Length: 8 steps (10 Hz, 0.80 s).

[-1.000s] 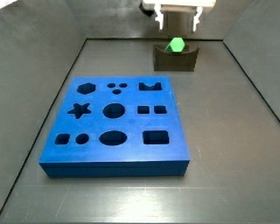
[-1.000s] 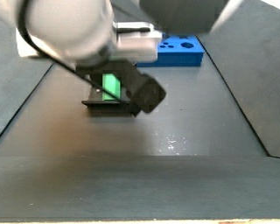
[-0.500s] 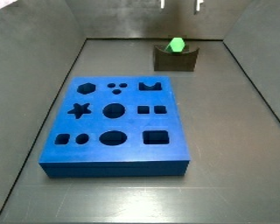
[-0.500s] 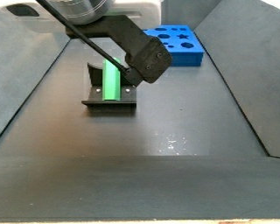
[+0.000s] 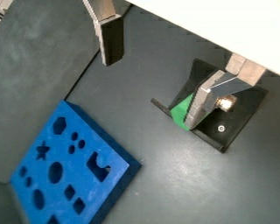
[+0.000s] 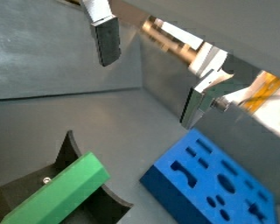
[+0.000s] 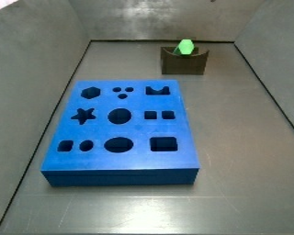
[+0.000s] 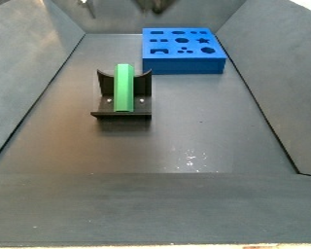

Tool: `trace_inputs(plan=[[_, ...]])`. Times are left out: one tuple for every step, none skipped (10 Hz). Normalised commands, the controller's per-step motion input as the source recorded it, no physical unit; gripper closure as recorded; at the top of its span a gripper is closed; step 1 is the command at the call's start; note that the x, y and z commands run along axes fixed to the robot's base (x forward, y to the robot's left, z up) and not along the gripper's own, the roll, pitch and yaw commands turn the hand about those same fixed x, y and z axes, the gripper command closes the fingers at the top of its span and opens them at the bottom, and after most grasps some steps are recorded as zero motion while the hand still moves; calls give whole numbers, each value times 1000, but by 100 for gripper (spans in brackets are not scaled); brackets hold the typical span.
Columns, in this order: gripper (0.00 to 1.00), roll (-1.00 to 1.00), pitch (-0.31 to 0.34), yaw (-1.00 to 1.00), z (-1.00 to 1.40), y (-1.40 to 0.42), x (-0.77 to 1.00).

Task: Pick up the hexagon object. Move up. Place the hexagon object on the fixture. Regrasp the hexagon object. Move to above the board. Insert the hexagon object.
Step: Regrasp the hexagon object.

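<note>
1 hexagon object (image 8: 123,88) rests tilted in the fixture (image 8: 120,111) notch, apart from the board (image 8: 183,51). Gripper (image 5: 164,63) hangs high above the table, fingers (image 5: 109,38) wide and empty. Peg judged light, rigid, smooth; regrasp across 2 opposite flats near its upper end.

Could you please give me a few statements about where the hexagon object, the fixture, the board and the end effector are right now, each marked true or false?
1. The hexagon object rests on the fixture. True.
2. The end effector is shut on the hexagon object. False: in both wrist views its fingers stand apart with nothing between them, high above the floor.
3. The hexagon object sits in a hole of the board. False: it is on the fixture, apart from the board.
4. The board lies flat on the floor with its cut-outs facing up. True.
5. The end effector shows between fixture and board in a side view. False: both side views show no fingers there.
</note>
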Motion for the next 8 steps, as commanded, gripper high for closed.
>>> trace_inputs(plan=[[0,1000,11,15,60,-421,-43],[0,1000,9,15,35,-228,-37],[0,1000,5,16,23,-52,-40],[0,1000,-1,16,8,4,-37],[0,1000,-4,16,3,1,-34],[0,1000,-13,17,11,-14,-41],[0,1000,-16,18,14,-15,-42],[0,1000,-24,19,13,-21,-39]])
